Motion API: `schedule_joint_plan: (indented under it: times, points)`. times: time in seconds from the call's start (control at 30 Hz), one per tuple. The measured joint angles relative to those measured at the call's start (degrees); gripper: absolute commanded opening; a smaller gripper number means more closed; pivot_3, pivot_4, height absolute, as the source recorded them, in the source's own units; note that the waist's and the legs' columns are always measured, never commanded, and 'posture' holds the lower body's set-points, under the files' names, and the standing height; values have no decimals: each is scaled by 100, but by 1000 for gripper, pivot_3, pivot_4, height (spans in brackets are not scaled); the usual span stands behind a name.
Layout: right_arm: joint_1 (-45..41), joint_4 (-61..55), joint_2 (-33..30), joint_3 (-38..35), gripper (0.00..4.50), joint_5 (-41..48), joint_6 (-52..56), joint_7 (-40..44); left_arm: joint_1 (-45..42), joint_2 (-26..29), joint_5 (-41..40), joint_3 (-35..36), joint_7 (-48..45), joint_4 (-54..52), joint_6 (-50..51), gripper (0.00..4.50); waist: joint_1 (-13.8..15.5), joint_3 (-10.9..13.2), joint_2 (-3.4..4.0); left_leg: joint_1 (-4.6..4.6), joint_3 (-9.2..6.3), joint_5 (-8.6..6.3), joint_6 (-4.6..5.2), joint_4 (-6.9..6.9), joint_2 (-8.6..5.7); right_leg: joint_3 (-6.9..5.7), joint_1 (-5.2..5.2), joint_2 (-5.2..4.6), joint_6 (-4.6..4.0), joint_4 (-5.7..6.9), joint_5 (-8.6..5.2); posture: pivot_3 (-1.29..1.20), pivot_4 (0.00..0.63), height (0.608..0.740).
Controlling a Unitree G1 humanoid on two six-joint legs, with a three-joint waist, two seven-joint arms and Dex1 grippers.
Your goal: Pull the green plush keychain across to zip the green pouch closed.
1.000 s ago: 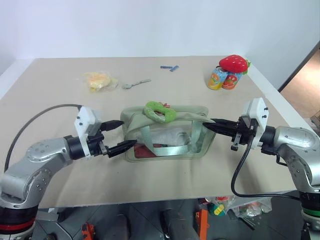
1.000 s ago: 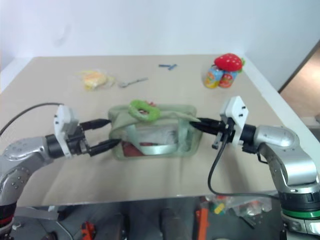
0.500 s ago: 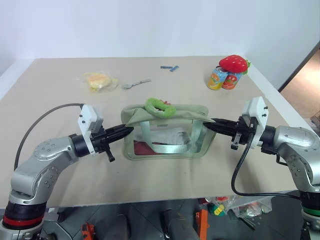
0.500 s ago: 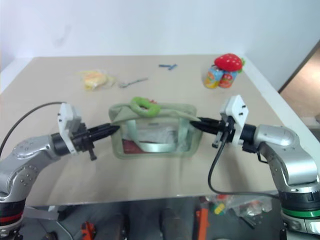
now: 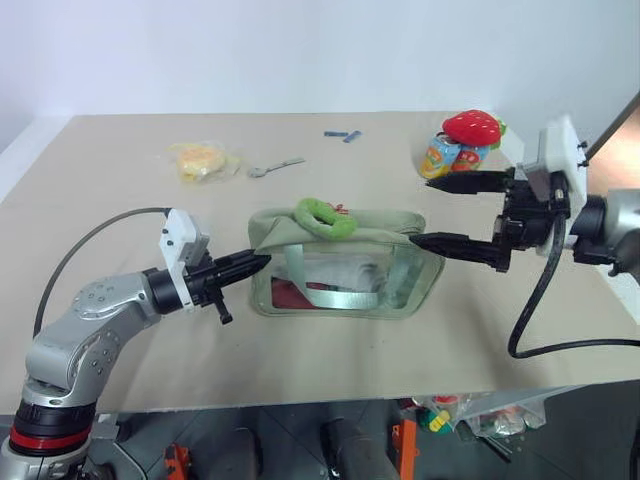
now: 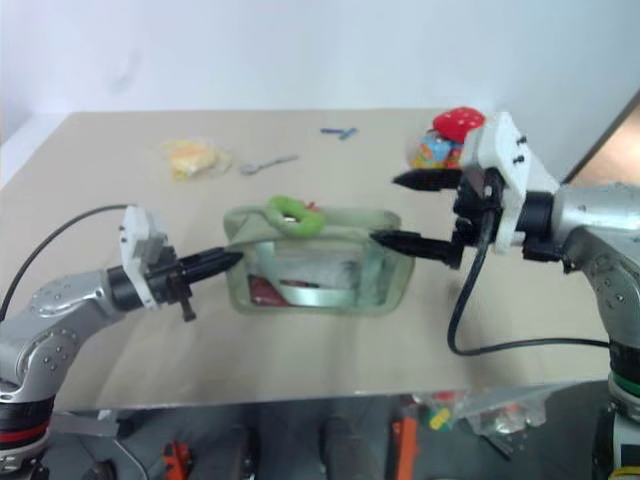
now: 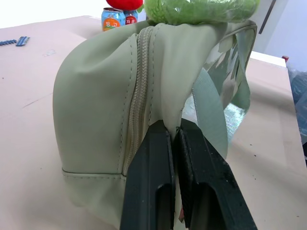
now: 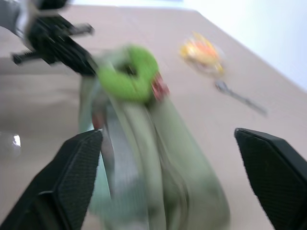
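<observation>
left gripper (image 5: 258, 262) jaws pinched on green pouch (image 5: 345, 268) end | right gripper (image 5: 428, 212) jaws spread wide, lifted | green plush keychain (image 5: 323, 217) atop pouch

We cannot read any words or numbers here. The two little cans (image 5: 440, 157) at the far side of the table (image 5: 120, 190) have bright pictures on them, but the letters are too small for us to make out. In the left wrist view the same cans (image 7: 116, 17) show some marks on a blue and orange label, and we still cannot read them. The green plush keychain (image 5: 322, 216) has a small red tag (image 8: 159, 87), and we see no letters on it. The green pouch (image 5: 345, 280) has no writing that we can see.
</observation>
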Motion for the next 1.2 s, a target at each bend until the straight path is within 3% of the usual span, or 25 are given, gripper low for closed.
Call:
schedule_joint_plan:
  times: [0.17,0.47,0.5,0.8,0.9,1.2]
  points:
    - [-234,-294,1076,953,4472,-341,-416,-335,-3,-54,-3,-42,40,-45,14,0,29,-1,-1,-20,-11,0,0,1,-2,-6,-6,-1,6,-1,-3,0,150,740]
    - [-106,-38,1425,1313,4472,-1024,-938,-425,0,-68,5,-55,250,-135,19,0,38,-1,-1,-39,-17,0,0,4,-3,-14,-17,-5,11,-2,-1,0,150,740]
    - [-78,13,1423,1339,3928,-1079,-982,-407,1,-68,5,-55,258,-137,19,0,37,-1,-1,-37,-18,0,0,4,-3,-15,-17,-4,10,-2,0,0,150,740]
    - [137,162,1454,1421,814,-1360,-1262,-238,0,-75,4,-74,347,-140,21,0,34,0,0,-37,-19,0,0,5,-2,-16,-15,-3,9,-1,1,0,150,740]
    - [171,161,1519,1397,18,-1348,-1249,-281,-1,-75,4,-93,349,-139,21,0,35,0,0,-36,-21,0,0,6,-2,-17,-14,-3,9,-1,1,0,150,740]
    - [154,179,1634,1092,18,-1292,-1394,-399,-156,-133,145,-198,406,-22,-23,0,44,0,0,-37,-22,0,0,12,-5,-17,-10,-5,12,-1,3,0,150,740]
